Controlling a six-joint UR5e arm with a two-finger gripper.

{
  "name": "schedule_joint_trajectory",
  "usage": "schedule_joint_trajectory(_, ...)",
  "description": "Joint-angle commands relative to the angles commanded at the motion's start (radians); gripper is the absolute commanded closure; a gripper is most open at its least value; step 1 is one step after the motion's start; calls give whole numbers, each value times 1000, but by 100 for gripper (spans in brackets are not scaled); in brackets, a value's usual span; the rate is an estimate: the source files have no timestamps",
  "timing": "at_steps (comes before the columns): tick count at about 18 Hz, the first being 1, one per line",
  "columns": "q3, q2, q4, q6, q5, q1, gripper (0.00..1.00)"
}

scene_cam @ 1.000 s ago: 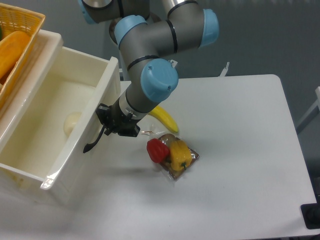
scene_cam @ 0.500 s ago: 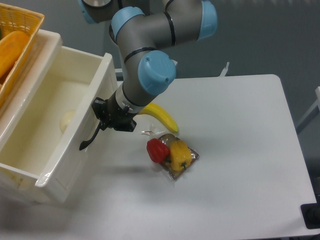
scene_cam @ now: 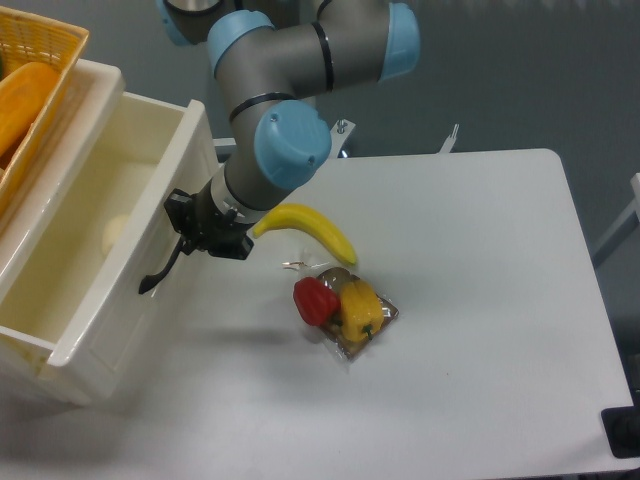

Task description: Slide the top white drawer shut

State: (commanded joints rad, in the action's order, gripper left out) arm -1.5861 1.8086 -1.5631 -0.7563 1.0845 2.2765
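One gripper (scene_cam: 186, 236) is pressing against the drawer (scene_cam: 110, 300) front. Its jaws are closed. A banana (scene_cam: 305, 230) is lying just beside.

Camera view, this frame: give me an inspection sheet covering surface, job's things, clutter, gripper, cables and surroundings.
Surface: white table, bare to the right of the items.
Job's things: top white drawer partly open, pale round object inside.
Clutter: banana; clear bag with red pepper and yellow pepper.
Gripper: gripper against the drawer front; fingers closed.
Cables: nothing seen.
Surroundings: yellow basket top left, grey floor behind.
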Motion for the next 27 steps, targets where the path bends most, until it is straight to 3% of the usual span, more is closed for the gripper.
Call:
schedule_joint_trajectory(10, 0, 2, 2, 94, 2, -109, 97)
schedule_joint_trajectory(23, 0, 9, 6, 95, 2, -126, 96)
schedule_joint_trajectory(27, 2, 15, 12, 92, 5, -114, 83)
